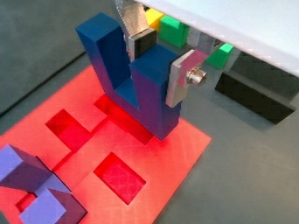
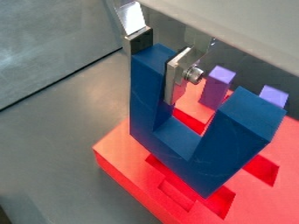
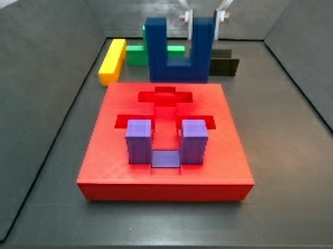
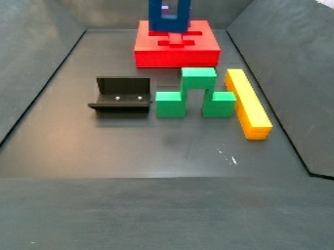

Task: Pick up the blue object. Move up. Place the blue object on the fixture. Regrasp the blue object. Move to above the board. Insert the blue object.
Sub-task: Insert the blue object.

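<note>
In a wrist view, the gripper [image 1: 160, 59] has its fingers [image 1: 184, 77] clamped on one prong of the blue object [image 1: 131, 79]. The U stands prongs-up, its base just over the board [image 1: 163, 166], near the red recesses; whether it touches I cannot tell.

In a wrist view from the opposite side, the gripper [image 2: 158, 54] pinches the same prong, and the blue object [image 2: 193, 131] hangs base-down over the board [image 2: 128, 162]. The purple piece [image 2: 239, 87] sits beyond it.

In a side view, the blue object [image 3: 178, 53] hangs at the 12 o'clock edge of the board [image 3: 163, 170], with the purple piece [image 3: 163, 141] seated toward 6 o'clock. The yellow bar [image 3: 113, 60] lies at 10 o'clock.

In a side view, the blue object [image 4: 170, 17] stands over the board [image 4: 196, 51] at 12 o'clock, well apart from the fixture [image 4: 120, 96]. I judge the insertion turns on lining the base up with the slot directly below it.
</note>
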{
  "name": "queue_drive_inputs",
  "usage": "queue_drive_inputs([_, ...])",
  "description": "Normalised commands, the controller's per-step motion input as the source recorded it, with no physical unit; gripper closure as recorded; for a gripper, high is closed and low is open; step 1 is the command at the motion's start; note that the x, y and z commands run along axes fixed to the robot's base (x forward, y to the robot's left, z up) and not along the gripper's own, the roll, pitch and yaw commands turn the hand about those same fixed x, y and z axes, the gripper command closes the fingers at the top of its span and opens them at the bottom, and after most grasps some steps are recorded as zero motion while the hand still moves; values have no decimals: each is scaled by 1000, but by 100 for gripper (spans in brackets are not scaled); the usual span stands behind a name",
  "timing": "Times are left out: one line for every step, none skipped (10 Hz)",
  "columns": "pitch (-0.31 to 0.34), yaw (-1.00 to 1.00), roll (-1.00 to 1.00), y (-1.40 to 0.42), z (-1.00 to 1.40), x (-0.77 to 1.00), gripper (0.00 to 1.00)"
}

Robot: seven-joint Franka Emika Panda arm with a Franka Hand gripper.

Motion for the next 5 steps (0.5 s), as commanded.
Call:
queue_drive_inputs([-227,126,0,-31,-377,-194,100])
queue_drive_inputs([-251,120,0,-63,-391,-243,100])
queue_drive_inputs([-236,120,-1,-37,-323,-237,100])
queue_drive_inputs([-199,71,0,-34,-209,-269,100])
queue_drive_inputs([-149,11,41,-40,-74,-266,100])
